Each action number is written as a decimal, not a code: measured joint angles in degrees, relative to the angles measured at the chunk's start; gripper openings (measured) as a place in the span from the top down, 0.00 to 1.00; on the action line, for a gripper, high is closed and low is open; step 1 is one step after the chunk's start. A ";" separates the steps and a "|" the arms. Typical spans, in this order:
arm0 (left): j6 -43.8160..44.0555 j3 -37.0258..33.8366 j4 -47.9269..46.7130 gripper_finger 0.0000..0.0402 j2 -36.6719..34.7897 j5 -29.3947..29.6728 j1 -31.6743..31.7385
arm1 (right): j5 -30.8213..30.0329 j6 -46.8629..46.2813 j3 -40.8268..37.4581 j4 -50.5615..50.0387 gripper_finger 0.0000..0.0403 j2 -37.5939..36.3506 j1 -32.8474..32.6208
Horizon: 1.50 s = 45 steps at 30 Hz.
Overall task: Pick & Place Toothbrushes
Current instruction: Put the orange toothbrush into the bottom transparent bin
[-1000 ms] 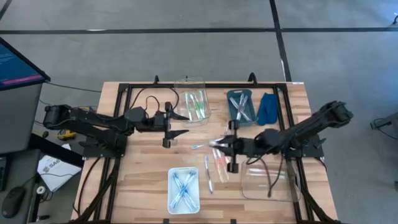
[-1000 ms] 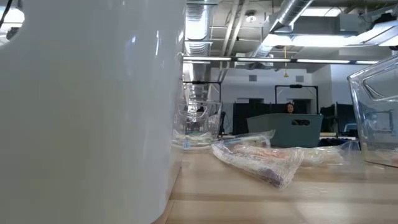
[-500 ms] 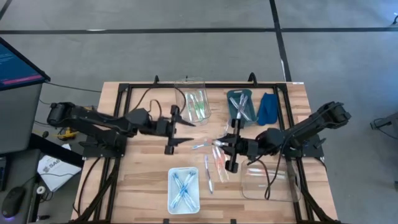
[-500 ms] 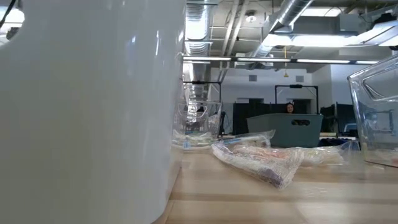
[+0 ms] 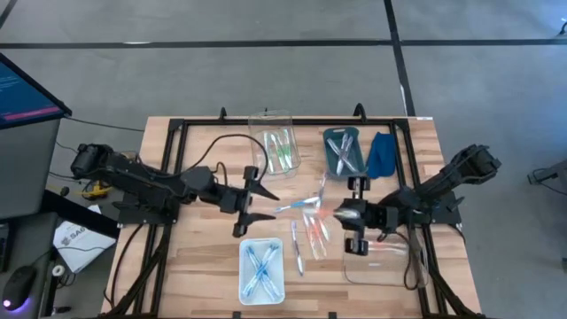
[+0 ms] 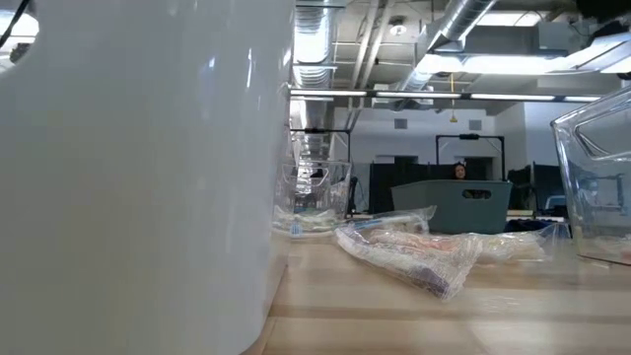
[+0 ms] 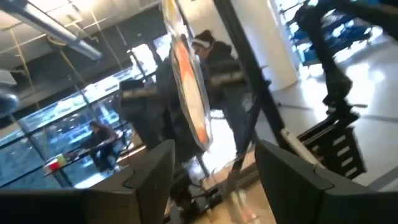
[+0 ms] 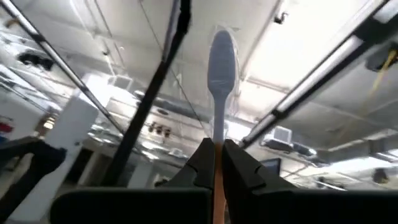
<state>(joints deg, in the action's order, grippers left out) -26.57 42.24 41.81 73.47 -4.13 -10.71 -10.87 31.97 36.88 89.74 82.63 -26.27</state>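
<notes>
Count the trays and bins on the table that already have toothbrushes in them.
4: a clear bin at the back with green ones, a teal tray beside it, a white tray at the front with blue ones, and the clear box by the right arm.

Two dark jointed arms trail looping black cables, each pincer black.

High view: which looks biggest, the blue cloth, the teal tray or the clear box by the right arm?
1. Clear box, the largest.
2. Teal tray.
3. Blue cloth, only slightly smaller than the tray, so those two are close.

Loose toothbrushes (image 5: 306,226) clutter centre between 4 trays; table (image 5: 199,257) front-left bare.
</notes>
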 joint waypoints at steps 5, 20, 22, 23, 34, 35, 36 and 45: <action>5.11 0.09 5.38 0.46 1.99 -8.79 0.51 | 5.35 -3.37 0.41 0.21 0.99 -1.65 1.87; 4.51 0.20 6.14 0.46 2.86 6.78 0.82 | 2.81 -6.56 1.08 -3.74 0.99 -0.09 5.33; 4.51 0.28 5.97 0.46 2.86 6.79 0.82 | 1.60 -6.56 1.08 -5.11 0.99 -0.07 5.81; 4.51 0.28 5.72 0.46 2.86 6.79 0.82 | 1.23 -6.57 1.08 -5.62 0.99 -0.07 6.18; 4.95 0.31 1.48 0.46 4.33 8.84 2.87 | 0.48 -12.97 3.34 -17.28 0.99 -0.04 10.99; 4.97 0.31 1.34 0.46 4.33 9.45 3.13 | 0.48 -12.97 4.02 -18.53 0.99 -0.04 11.03; 4.98 0.31 1.39 0.46 4.31 9.89 3.43 | 0.48 -12.72 4.47 -19.71 0.99 -0.04 10.94; 9.22 0.31 -0.91 0.46 4.28 2.42 5.30 | 0.31 -11.03 5.70 -22.88 0.99 -0.04 9.93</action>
<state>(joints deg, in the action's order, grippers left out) -17.35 42.54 40.90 77.76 -1.71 -5.40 -10.56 20.94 42.58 66.86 82.59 -16.34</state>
